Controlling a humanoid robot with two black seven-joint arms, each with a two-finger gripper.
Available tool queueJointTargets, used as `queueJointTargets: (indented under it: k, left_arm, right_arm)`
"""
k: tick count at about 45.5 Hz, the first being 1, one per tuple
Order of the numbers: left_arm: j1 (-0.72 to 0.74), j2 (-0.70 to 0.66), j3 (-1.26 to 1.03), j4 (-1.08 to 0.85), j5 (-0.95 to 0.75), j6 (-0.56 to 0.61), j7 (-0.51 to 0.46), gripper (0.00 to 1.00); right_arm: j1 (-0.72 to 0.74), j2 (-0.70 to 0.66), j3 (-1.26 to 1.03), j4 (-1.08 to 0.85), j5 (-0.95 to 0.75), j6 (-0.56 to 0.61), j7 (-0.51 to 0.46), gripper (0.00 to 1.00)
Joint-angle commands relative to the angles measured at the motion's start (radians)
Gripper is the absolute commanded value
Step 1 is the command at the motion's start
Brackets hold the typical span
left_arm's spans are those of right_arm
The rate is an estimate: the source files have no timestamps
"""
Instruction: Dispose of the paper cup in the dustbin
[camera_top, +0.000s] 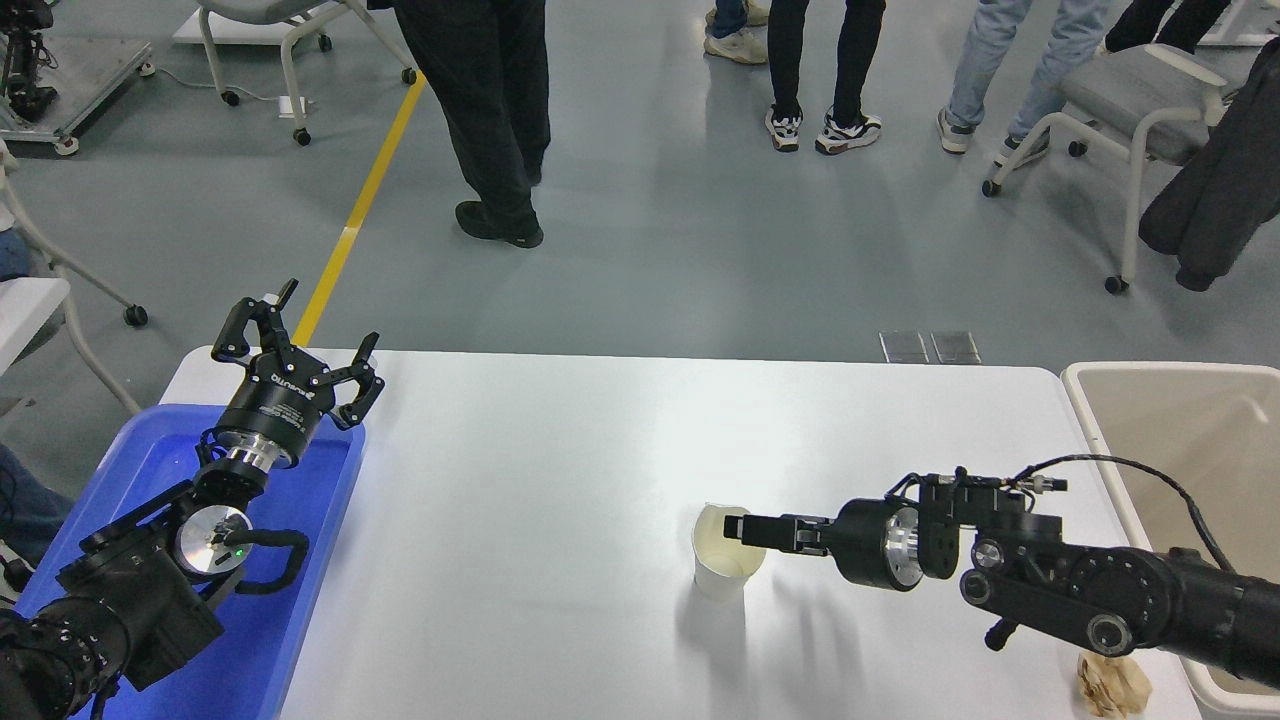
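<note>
The paper cup stands upright on the white table, right of the middle, with its cream inside showing. My right gripper comes in level from the right, and its tip lies over the cup's right rim, above the mouth. It is seen edge-on, so I cannot tell whether it is open or shut. The beige dustbin stands at the table's right edge, partly behind my right arm. My left gripper is open and empty, parked over the far corner of the blue tray.
A shallow blue tray lies at the table's left under my left arm. A crumpled tan paper ball lies near the front right corner. People stand and chairs sit on the floor beyond the table's far edge.
</note>
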Motion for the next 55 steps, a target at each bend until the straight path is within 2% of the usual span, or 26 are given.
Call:
queueJointTargets:
  k: [1, 10, 34, 37, 41, 43, 48, 50, 55]
  left_arm:
    - [0.000, 0.000, 0.000, 0.000, 0.000, 0.000, 0.000, 1.00]
    - [0.000, 0.000, 0.000, 0.000, 0.000, 0.000, 0.000, 1.00]
    - [0.000, 0.000, 0.000, 0.000, 0.000, 0.000, 0.000, 1.00]
    - [0.000, 0.000, 0.000, 0.000, 0.000, -0.002, 0.000, 1.00]
    - [0.000, 0.000, 0.000, 0.000, 0.000, 0.000, 0.000, 1.00]
    - [0.000, 0.000, 0.000, 0.001, 0.000, 0.000, 0.000, 1.00]
    - [0.000, 0.000, 0.000, 0.001, 0.000, 0.000, 0.000, 1.00]
    - [0.000, 0.000, 0.000, 0.001, 0.000, 0.000, 0.000, 1.00]
    - [0.000, 0.000, 0.000, 0.001, 0.000, 0.000, 0.000, 1.00]
  right_arm:
    - [-0.001, 0.020, -0.021, -0.018, 0.000, -0.011, 0.000, 0.95]
    - [-0.001, 0.029, -0.036, -0.036, 0.000, -0.015, 0.002, 0.89]
    - [0.002, 0.022, -0.039, -0.027, 0.000, -0.015, 0.002, 0.84]
    - [0.002, 0.019, -0.040, -0.024, 0.000, -0.015, 0.004, 0.71]
    - [0.002, 0.020, -0.041, -0.024, 0.000, -0.015, 0.005, 0.70]
    - [0.004, 0.020, -0.041, -0.024, 0.000, -0.015, 0.007, 0.67]
    - [0.007, 0.020, -0.043, -0.024, 0.000, -0.015, 0.007, 0.46]
    - [0.007, 0.020, -0.050, -0.024, 0.000, -0.015, 0.007, 0.30]
    - [0.008, 0.019, -0.059, -0.024, 0.000, -0.015, 0.007, 0.24]
